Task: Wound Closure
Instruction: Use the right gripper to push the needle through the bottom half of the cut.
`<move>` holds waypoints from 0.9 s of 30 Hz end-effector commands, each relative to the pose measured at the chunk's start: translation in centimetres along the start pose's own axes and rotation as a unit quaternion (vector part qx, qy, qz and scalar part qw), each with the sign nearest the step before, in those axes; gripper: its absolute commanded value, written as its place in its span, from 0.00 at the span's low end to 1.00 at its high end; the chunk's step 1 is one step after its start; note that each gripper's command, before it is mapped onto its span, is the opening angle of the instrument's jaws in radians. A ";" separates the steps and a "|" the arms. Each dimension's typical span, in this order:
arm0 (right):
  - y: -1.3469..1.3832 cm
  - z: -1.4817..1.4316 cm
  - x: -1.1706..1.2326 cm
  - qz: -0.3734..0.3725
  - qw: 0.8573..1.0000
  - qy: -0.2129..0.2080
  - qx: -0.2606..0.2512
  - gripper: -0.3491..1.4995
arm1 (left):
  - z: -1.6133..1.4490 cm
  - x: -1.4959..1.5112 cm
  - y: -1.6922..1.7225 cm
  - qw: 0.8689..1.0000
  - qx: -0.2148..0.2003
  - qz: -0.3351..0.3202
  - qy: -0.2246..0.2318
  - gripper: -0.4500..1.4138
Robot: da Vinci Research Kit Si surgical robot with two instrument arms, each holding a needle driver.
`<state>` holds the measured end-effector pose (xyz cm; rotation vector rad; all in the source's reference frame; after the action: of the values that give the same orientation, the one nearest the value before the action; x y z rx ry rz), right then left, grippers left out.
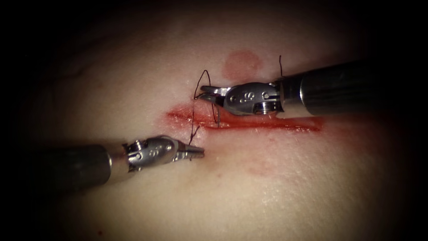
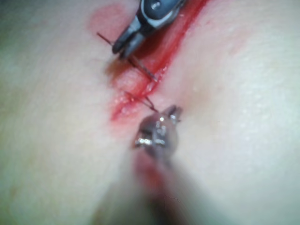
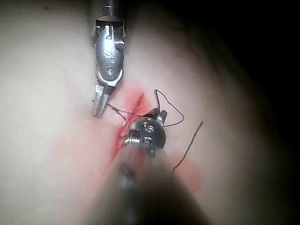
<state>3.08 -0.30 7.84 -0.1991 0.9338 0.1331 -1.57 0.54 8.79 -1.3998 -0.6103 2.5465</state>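
Observation:
The cut (image 1: pixel 267 124) runs as a red line across the tissue (image 1: pixel 290 187). My left tool (image 1: pixel 198 152) lies below the cut's left end, jaws shut on the dark thread (image 1: pixel 192 127), which rises from them to the cut. My right tool (image 1: pixel 203 93) comes in just above the cut with its jaws open at the thread, which arches in a small loop (image 1: pixel 206 73) over them. A further strand (image 1: pixel 217 117) drops from the right tool into the cut. In the left wrist view, thread (image 2: pixel 140 68) runs from the right tool (image 2: pixel 123 46) to the cut and on to the left tool (image 2: pixel 171 112).
A loose thread end (image 1: pixel 280 64) stands up behind the right tool's wrist. A round pink mark (image 1: pixel 241 64) lies on the tissue above the cut. Red fluid (image 1: pixel 191 117) wets the cut's left end. Fainter red patches lie below the cut.

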 end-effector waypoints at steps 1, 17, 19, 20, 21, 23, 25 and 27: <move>-0.08 0.07 -0.03 0.006 1.000 0.001 0.001 0.00 | 0.09 -0.03 0.00 1.000 -0.001 0.000 0.000 0.05; -0.03 0.03 -0.01 0.091 0.996 0.008 -0.001 0.00 | 0.16 -0.11 0.04 1.000 0.002 -0.003 -0.001 0.05; -0.01 0.02 0.01 0.104 0.995 0.008 0.000 0.00 | 0.19 -0.12 0.04 1.000 0.003 -0.005 -0.001 0.05; 0.00 0.02 0.03 0.110 0.994 0.008 0.000 0.00 | 0.20 -0.14 0.04 1.000 0.003 -0.005 -0.001 0.05; 0.00 0.01 0.03 0.119 0.993 0.008 0.001 0.00 | 0.20 -0.14 0.04 1.000 0.004 -0.004 -0.001 0.05; -0.01 0.01 0.05 0.137 0.991 0.011 0.003 0.00 | 0.20 -0.15 0.03 1.000 0.003 -0.004 -0.001 0.05; -0.02 0.00 0.06 0.152 0.988 0.012 0.004 0.00 | 0.20 -0.15 0.03 1.000 0.003 -0.004 -0.001 0.05; -0.03 -0.01 0.07 0.160 0.987 0.013 0.004 0.00 | 0.20 -0.15 0.03 1.000 0.003 -0.004 -0.001 0.05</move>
<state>3.06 -0.29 7.73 -0.0378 0.9843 0.4311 -1.58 0.44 8.92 -1.3887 -0.6027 2.5429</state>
